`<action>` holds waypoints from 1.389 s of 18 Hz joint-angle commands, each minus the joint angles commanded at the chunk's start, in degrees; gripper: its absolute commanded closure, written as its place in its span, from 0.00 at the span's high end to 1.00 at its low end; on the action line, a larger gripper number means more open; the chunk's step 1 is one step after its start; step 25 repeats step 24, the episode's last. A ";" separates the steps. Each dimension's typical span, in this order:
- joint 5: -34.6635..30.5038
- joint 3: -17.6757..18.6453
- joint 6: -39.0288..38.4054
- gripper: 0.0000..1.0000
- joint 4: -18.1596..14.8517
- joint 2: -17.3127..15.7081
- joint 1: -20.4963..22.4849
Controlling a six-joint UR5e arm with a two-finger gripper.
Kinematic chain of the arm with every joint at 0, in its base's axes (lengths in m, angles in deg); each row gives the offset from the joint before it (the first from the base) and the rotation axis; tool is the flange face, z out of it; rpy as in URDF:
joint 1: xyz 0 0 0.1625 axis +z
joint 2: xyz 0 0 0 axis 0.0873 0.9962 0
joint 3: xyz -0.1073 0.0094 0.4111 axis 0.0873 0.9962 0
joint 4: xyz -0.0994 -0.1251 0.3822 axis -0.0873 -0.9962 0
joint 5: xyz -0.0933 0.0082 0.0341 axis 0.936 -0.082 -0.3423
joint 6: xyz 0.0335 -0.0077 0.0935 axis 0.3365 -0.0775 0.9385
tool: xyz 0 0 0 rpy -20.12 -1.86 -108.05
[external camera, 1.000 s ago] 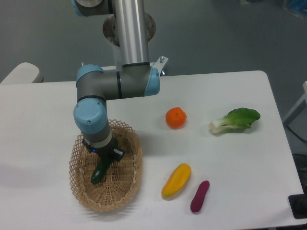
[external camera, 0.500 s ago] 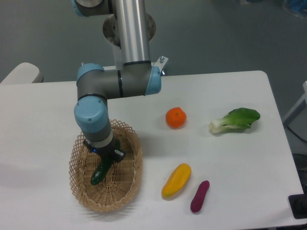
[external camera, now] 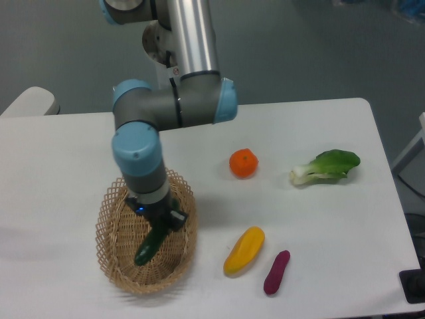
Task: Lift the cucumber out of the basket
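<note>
One gripper (external camera: pixel 158 224) grips the cucumber (external camera: pixel 150 244); basket (external camera: pixel 113 266) beneath.

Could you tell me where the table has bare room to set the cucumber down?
Bare table lies left of the basket, and between the orange and the far edge. Crowded: around the yellow pepper, purple vegetable and bok choy.

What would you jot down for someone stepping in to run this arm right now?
Gripper: shut on the cucumber, gripping its middle.
Cucumber: hangs tilted over the basket; whether its lower tip is clear of the weave cannot be told.
Done: grasp made.
Left: raise the cucumber out of the basket.
Orange, bok choy, yellow vegetable and purple vegetable lie on the table, not involved.
</note>
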 joint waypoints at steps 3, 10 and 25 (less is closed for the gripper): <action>0.00 -2.20 7.47 0.21 -2.03 -0.35 4.75; 0.26 -3.53 27.85 0.21 -2.04 -0.53 15.82; 1.76 -3.70 39.04 0.21 -2.12 -0.53 22.60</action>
